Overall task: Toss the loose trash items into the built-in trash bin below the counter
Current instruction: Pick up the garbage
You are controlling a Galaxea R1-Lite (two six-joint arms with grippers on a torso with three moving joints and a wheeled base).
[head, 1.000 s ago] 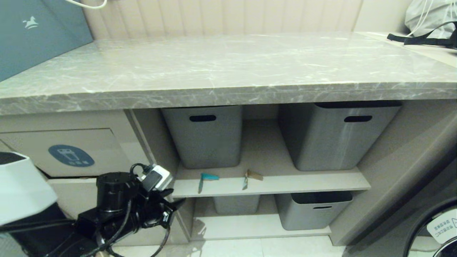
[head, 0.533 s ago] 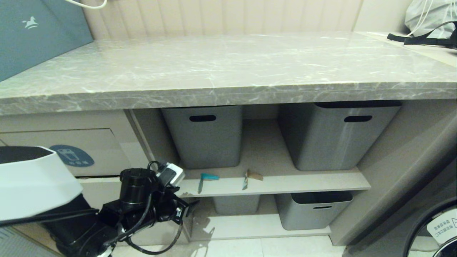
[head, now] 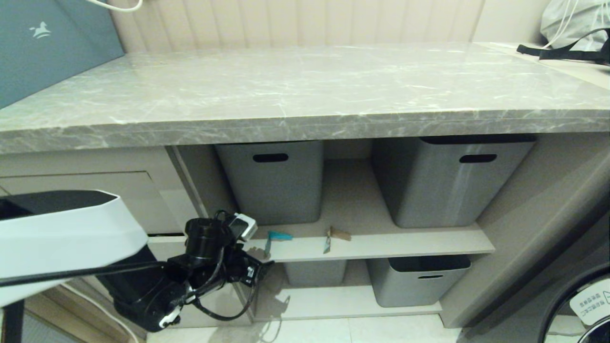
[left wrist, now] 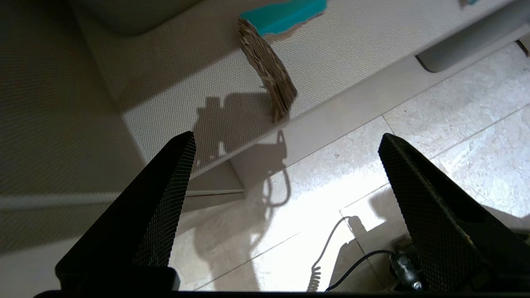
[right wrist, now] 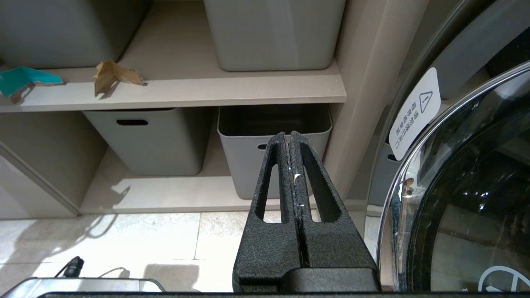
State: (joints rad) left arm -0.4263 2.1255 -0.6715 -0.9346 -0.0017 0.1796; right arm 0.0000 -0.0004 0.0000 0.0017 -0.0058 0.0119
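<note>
Two cardboard scraps lie at the front edge of the middle shelf. A teal bent piece (head: 275, 236) (left wrist: 273, 54) (right wrist: 22, 78) reaches to the edge on the left. A brown-faced piece (head: 336, 234) (right wrist: 112, 74) lies to its right. A third scrap does not show. My left gripper (head: 261, 267) (left wrist: 285, 138) is open and empty, just below and left of the teal piece, in front of the shelf edge. The built-in trash bin's flap (head: 95, 183) sits under the counter (head: 305, 126) at left; my left arm hides its sticker. My right gripper (right wrist: 288, 134) is shut and parked low at the right.
Two grey tubs (head: 274, 178) (head: 448, 178) stand on the middle shelf behind the scraps, and two more (head: 414, 278) (right wrist: 145, 138) below it. A washing machine door (right wrist: 468, 186) is at far right. A cabinet divider (head: 190, 186) separates the bin from the shelves. Cables (left wrist: 327, 256) lie on the tiled floor.
My left arm has swung right and slightly down, from in front of the bin flap to the shelf's left end, and now covers the blue sticker. The scraps have not moved.
</note>
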